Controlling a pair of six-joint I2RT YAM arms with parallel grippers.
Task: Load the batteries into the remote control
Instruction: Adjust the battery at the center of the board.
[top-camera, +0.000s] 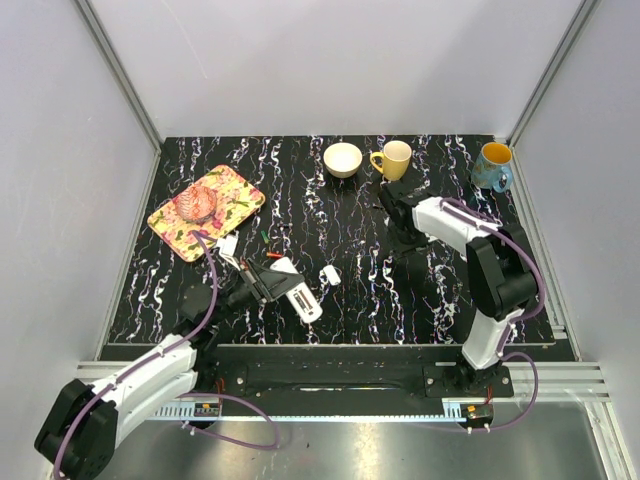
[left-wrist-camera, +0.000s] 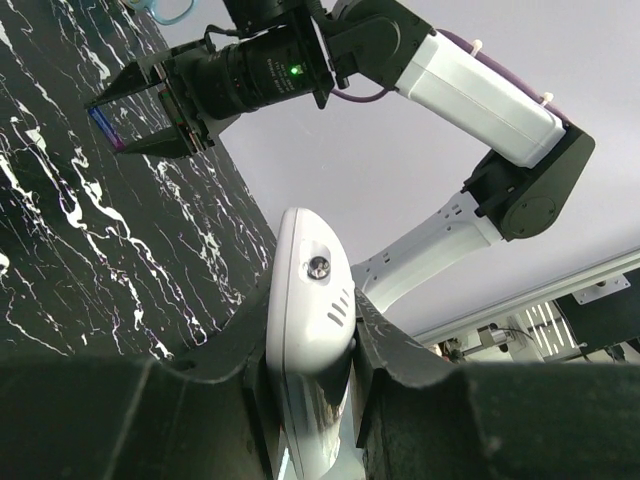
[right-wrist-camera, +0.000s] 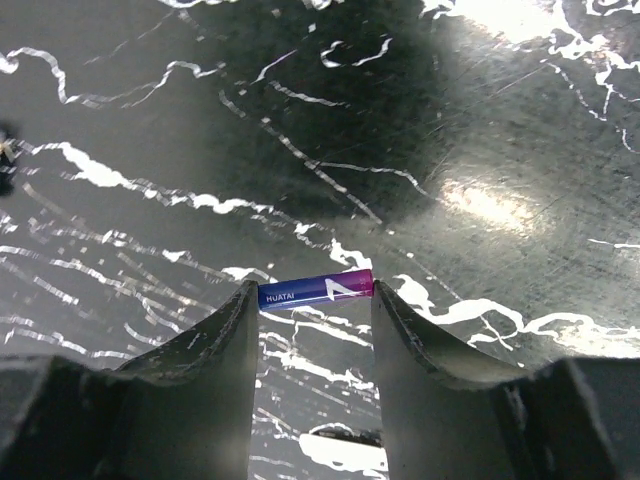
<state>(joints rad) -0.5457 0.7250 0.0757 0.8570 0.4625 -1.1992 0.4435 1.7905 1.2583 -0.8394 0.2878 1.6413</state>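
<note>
The remote control (top-camera: 305, 302) is a slim white handset near the table's front left. My left gripper (top-camera: 268, 284) is shut on it. In the left wrist view its rounded end (left-wrist-camera: 305, 300) stands up between my fingers (left-wrist-camera: 400, 350), with a small screw and three slots showing. My right gripper (top-camera: 402, 228) points down at the table right of centre. It is shut on a blue and purple battery (right-wrist-camera: 315, 289), held end to end between the fingertips, at or just above the surface. The battery also shows in the left wrist view (left-wrist-camera: 104, 128).
A small loose white rounded piece (top-camera: 330, 273) lies right of the remote. Small red (top-camera: 272, 255) and green (top-camera: 265, 237) bits lie behind it. A floral tray (top-camera: 232, 190) is at back left. A cream bowl (top-camera: 343, 159), a yellow mug (top-camera: 392, 159) and a blue mug (top-camera: 493, 166) stand along the back.
</note>
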